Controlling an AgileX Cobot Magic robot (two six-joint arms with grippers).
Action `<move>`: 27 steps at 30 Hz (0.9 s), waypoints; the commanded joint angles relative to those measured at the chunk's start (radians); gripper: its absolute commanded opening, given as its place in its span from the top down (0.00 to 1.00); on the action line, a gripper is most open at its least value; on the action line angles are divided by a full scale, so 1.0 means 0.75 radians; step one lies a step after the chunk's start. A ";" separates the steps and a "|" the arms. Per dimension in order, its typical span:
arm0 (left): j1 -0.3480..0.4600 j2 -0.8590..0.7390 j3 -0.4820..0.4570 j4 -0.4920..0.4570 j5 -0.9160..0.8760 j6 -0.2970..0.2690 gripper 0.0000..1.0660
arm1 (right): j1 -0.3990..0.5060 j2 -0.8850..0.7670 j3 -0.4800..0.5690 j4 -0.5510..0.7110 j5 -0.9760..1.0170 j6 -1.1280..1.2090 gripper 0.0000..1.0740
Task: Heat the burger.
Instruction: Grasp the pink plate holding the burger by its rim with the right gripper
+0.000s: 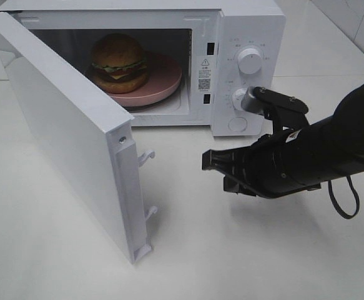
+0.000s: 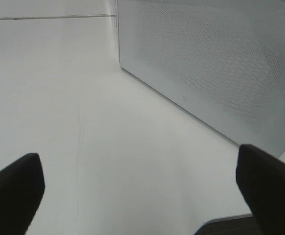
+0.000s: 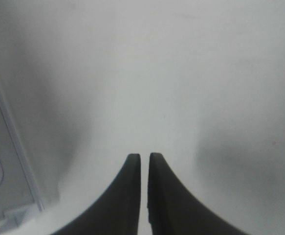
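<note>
The burger (image 1: 119, 60) with its golden-brown bun, lettuce, cheese and patty sits on a pink round plate (image 1: 163, 81) inside the white microwave (image 1: 247, 37). The microwave door (image 1: 63, 131) stands wide open, swung out to the left. My right gripper (image 1: 211, 164) is shut and empty, hovering over the table in front of the microwave, to the right of the door's free edge; its closed fingers (image 3: 132, 186) show in the right wrist view. My left gripper (image 2: 142, 186) is open and empty, facing the door's outer perforated panel (image 2: 215, 63); it is out of the exterior view.
The microwave's control panel with two knobs (image 1: 249, 62) is at the right of the cavity, just behind my right arm (image 1: 319, 150). The door's latch hooks (image 1: 145, 156) stick out toward the right gripper. White tabletop (image 1: 231, 250) lies all around.
</note>
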 commanded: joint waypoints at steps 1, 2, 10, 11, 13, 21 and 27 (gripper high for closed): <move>0.000 -0.007 0.000 0.000 -0.017 -0.005 0.06 | -0.009 -0.021 -0.007 -0.059 0.121 -0.121 0.92; 0.000 -0.007 0.000 0.000 -0.017 -0.005 0.06 | -0.009 -0.021 -0.007 -0.091 0.195 -0.197 0.92; 0.000 -0.007 0.000 0.000 -0.017 -0.005 0.06 | -0.009 -0.021 -0.007 -0.241 0.460 -0.455 0.90; 0.000 -0.007 0.000 0.000 -0.017 -0.005 0.06 | -0.009 -0.021 -0.007 -0.241 0.460 -0.455 0.90; 0.000 -0.007 0.000 0.000 -0.017 -0.005 0.06 | -0.009 -0.021 -0.033 -0.312 0.576 -0.505 0.90; 0.000 -0.007 0.000 0.000 -0.017 -0.005 0.06 | -0.009 -0.021 -0.168 -0.559 0.887 -0.585 0.90; 0.000 -0.007 0.000 0.000 -0.017 -0.005 0.06 | -0.009 -0.021 -0.252 -0.683 0.971 -0.719 0.88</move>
